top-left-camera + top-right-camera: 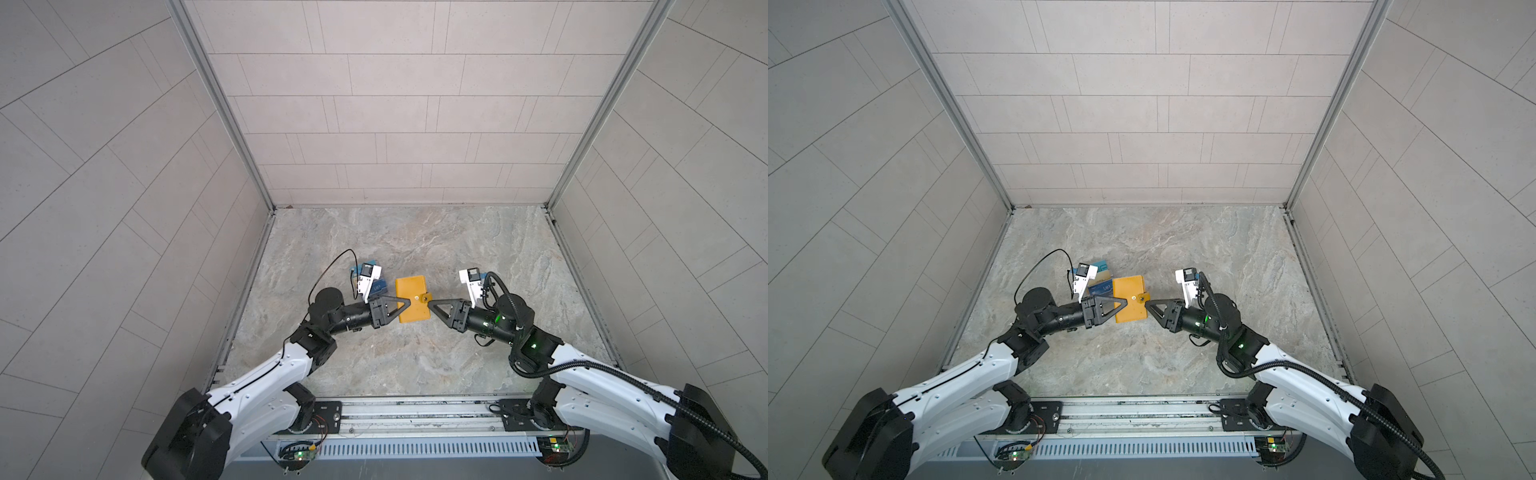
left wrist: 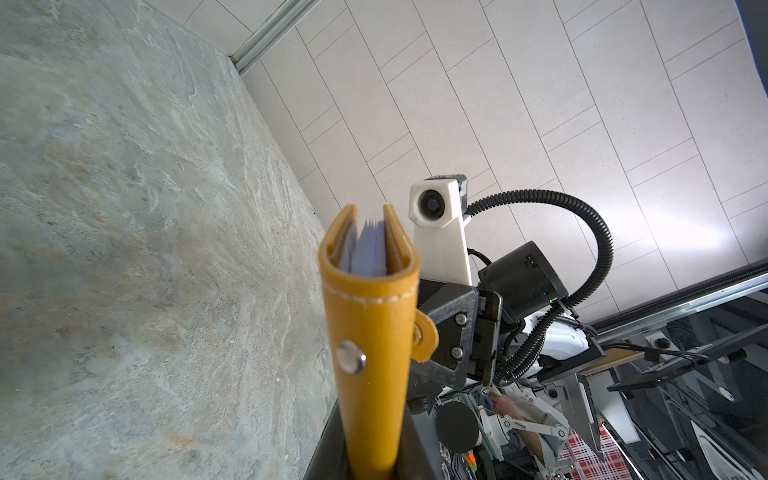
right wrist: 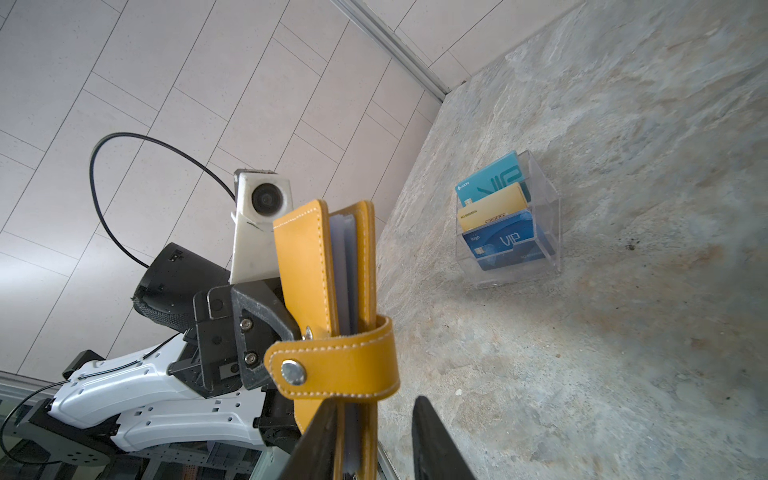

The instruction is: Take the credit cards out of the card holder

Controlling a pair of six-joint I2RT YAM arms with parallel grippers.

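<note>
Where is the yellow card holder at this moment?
In both top views the card holder is near the table's middle, clamped at its left edge by the left gripper, with the right gripper at its snap-tab edge.

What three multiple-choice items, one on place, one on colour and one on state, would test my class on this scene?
1. Where is the clear stand?
A. left of the card holder in both top views
B. right of it
C. on top of it

2. What colour is the card holder?
A. red
B. mustard yellow
C. black

3. What is the left gripper doing?
A. hanging open
B. shut on the card holder
C. shut on a loose card

Answers:
1 A, the stand shows beside the holder's left edge.
2 B, its covers are that colour in every view.
3 B, the left wrist view shows the holder clamped in it.
</note>
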